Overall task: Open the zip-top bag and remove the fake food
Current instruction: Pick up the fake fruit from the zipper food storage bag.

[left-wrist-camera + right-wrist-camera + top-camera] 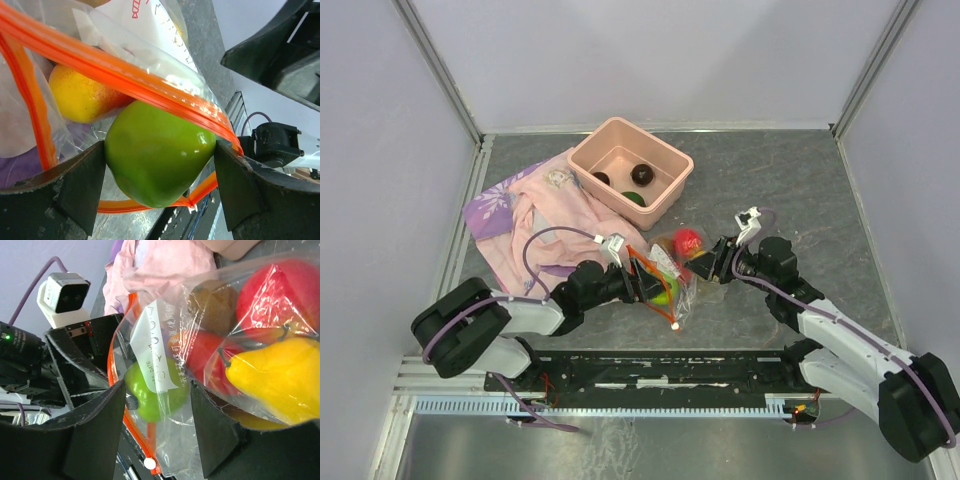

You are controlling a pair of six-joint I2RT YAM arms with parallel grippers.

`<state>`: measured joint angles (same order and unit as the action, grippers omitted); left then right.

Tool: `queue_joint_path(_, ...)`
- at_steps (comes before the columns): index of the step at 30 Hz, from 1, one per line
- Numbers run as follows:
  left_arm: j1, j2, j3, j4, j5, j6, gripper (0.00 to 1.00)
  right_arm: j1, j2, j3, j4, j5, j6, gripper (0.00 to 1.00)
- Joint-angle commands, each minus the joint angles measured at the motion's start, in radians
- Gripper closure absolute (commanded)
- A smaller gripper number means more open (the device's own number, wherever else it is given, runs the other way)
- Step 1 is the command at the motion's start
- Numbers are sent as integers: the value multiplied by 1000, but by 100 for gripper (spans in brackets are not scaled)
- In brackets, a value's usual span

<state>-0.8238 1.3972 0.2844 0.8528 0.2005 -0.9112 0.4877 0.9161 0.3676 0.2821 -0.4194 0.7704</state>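
The clear zip-top bag (672, 285) lies on the table between both arms, its orange zip strip (125, 75) parted. My left gripper (160, 167) is shut on a green fruit (157, 150) in the bag's mouth, a finger pressed against each side. More fake food shows through the plastic: a yellow fruit (280, 380), red ones (270, 295) and a brown one (212, 302). My right gripper (157, 410) stands open at the bag's other side, with loose plastic between its fingers.
A salmon-pink tub (665, 160) at the back centre holds two dark fruits (642, 174) and a green one (635, 198). A pink-and-purple cloth (525, 215) lies at the left, just behind the left arm. Frame posts and walls bound the table.
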Motion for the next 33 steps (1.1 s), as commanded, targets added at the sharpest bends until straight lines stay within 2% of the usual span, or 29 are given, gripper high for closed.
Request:
queue_joint_path(1,9,-33,-11,31,28,12,54,-6,42,-1,76,-44,43,37)
queue_joint_path(12,16,-48,-9,11,41,12,56,15,23,124,-263,-53,-292,38)
queue_joint_path(23,17,-21,5,16,60,6,57,149,154,259,-357,90,-440,40)
queue_joint_path(33,17,-9,12,18,77,3,58,227,221,320,-420,225,-506,46)
